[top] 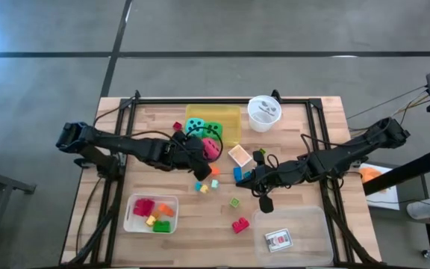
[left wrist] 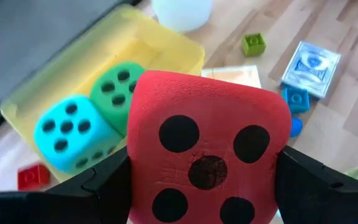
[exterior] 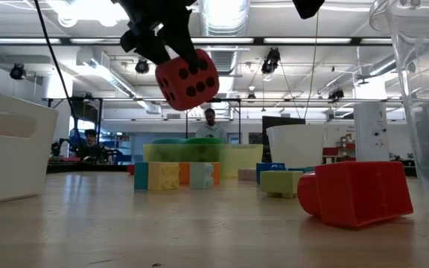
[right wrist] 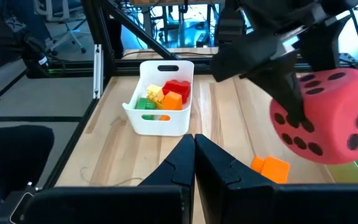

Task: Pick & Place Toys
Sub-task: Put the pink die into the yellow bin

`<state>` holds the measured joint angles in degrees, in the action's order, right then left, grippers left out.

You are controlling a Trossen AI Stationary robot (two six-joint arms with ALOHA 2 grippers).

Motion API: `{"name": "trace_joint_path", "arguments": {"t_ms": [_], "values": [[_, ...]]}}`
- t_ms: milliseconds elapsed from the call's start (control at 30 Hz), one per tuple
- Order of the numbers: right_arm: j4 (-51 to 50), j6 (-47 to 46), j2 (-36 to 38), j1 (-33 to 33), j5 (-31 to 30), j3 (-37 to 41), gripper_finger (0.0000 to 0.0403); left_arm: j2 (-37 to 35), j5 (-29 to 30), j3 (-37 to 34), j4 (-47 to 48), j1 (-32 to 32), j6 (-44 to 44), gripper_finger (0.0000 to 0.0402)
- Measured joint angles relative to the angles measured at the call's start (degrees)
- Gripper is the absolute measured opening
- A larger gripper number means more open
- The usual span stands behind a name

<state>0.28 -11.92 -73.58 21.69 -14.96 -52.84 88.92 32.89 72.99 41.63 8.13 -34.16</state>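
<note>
While the left gripper (top: 204, 149) hung above the table (top: 155, 112), we saw it clamped on the red die (top: 211, 148), lifted clear of the wood and just beside the yellow tray (top: 230, 113) at the far edge. That tray held the teal die (left wrist: 70, 130) and the green die (left wrist: 120, 87) side by side. The right gripper (right wrist: 194, 146) was raised near the table's middle with its fingers pressed together, holding nothing. Loose blocks lay between the two grippers: blue (top: 238, 173), orange (top: 214, 183) and yellow (top: 204, 188) ones, with a green block (top: 234, 202) and a red block (top: 240, 225) nearer the front edge. A white tray (top: 131, 217) near the front left corner held red, orange, yellow and green blocks. A clear tray (top: 312, 224) at the front right corner carried what looked like a pack of cards (top: 278, 239), though we could not read it well. A white cup (top: 263, 113) stood by the far edge, right of the yellow tray.
</note>
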Motion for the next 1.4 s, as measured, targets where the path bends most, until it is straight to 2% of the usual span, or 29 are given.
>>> {"name": "trace_joint_path", "arguments": {"t_ms": [100, 233, 467, 633, 900, 1167, 1400], "values": [[-0.01, 0.00, 0.00, 0.00, 0.00, 0.02, 0.0009, 0.06, 0.63, -0.02, -2.19, -0.71, 1.45, 0.0291], [0.02, 0.00, 0.00, 0.00, 0.00, 0.01, 0.0009, 0.24, -0.14, -0.17, 0.21, -0.72, -0.39, 0.0291], [0.02, 0.00, 0.00, 0.04, 0.00, 0.02, 0.0009, 0.28, -9.89, 3.34, -1.27, -6.55, 10.48, 0.0291], [0.02, 0.00, 0.00, 0.04, 0.00, 0.02, 0.0009, 1.38, -14.70, 4.37, -1.00, -13.08, 13.50, 0.0291], [0.01, 0.00, 0.00, 0.03, 0.00, 0.02, 0.0009, 9.57, -23.44, 9.43, -1.77, -20.35, 20.68, 0.0289], [-0.03, 0.00, 0.00, -0.02, 0.00, 0.02, 0.0009, 17.74, -23.95, 20.08, -0.12, -21.53, 29.23, 0.0289], [-0.01, -0.02, 0.00, -0.02, 0.00, 0.02, 0.0009, 24.36, -23.95, 27.92, 5.01, -22.98, 35.71, 0.0288]]}}
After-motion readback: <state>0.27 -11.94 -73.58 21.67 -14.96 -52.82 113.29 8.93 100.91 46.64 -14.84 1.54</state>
